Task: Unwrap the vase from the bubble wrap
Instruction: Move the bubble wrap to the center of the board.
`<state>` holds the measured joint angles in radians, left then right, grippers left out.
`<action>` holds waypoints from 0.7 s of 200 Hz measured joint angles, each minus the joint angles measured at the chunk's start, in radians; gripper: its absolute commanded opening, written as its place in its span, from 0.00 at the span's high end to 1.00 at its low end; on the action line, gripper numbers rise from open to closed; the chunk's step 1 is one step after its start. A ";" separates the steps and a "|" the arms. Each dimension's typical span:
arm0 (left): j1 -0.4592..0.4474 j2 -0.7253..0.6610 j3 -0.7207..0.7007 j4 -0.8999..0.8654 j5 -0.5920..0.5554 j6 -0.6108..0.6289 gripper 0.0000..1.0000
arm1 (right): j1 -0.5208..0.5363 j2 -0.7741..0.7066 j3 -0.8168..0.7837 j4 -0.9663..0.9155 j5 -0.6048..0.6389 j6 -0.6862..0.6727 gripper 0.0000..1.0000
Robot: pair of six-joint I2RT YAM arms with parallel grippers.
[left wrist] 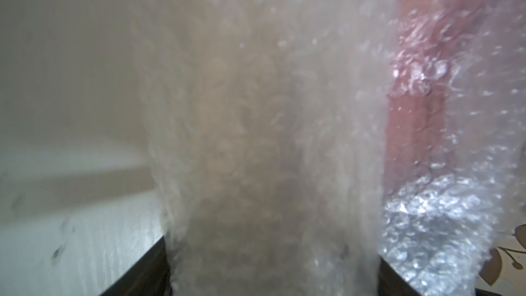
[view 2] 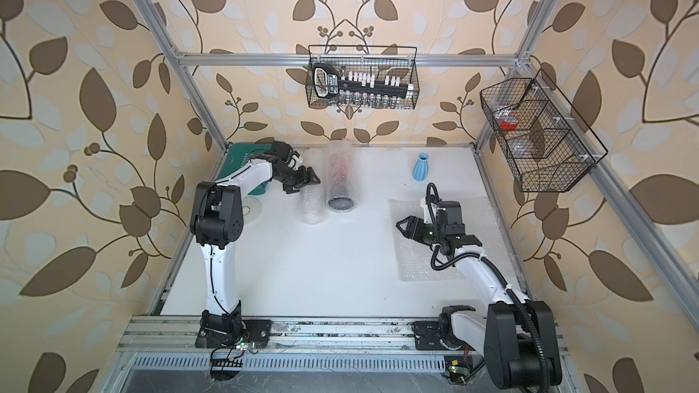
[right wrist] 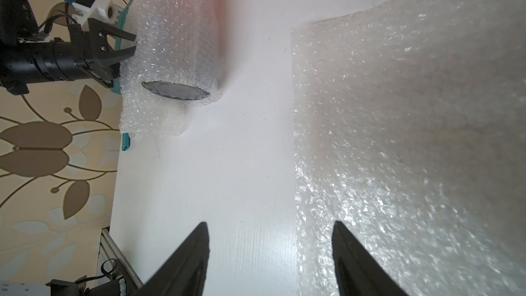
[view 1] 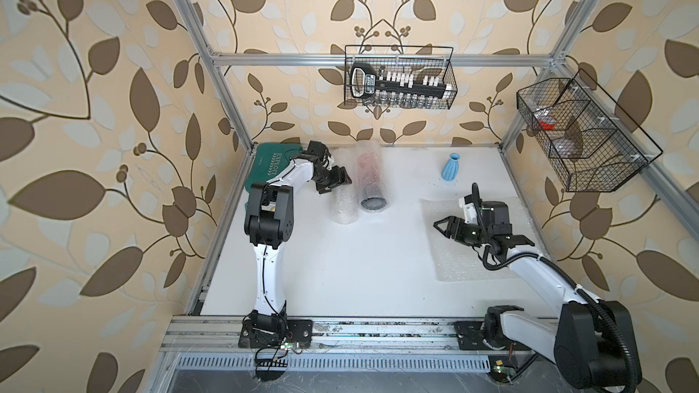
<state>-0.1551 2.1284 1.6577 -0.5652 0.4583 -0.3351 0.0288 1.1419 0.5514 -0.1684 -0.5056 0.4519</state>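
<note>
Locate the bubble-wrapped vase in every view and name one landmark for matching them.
In a top view: the bubble-wrapped vase lies at the back, left of centre, with its dark base nearest the camera.
In a top view: same spot.
Left wrist: its reddish body shows through the wrap, blurred.
Right wrist: lying down, dark base showing.
Shared landmark: the left gripper, jaws at the wrap's loose edge beside the vase.

The bubble wrap (view 1: 368, 175) is clear, glossy plastic film, dimpled (whitish where layered). The table top (view 1: 340, 266) is smooth, matt white. The frame (view 1: 302, 59) is bare metal.
</note>
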 measured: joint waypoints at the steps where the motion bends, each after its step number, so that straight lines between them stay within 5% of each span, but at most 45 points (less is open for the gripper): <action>1: -0.001 -0.003 -0.003 0.000 -0.001 0.000 0.19 | 0.000 0.000 0.000 0.000 0.000 0.000 0.32; 140: -0.042 -0.595 -0.750 0.097 -0.071 -0.101 0.17 | 0.057 0.059 0.000 -0.008 0.025 -0.034 0.32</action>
<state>-0.1970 1.5337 0.9081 -0.4683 0.3870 -0.4366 0.0856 1.2011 0.5514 -0.1764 -0.4805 0.4183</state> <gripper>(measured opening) 0.834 0.678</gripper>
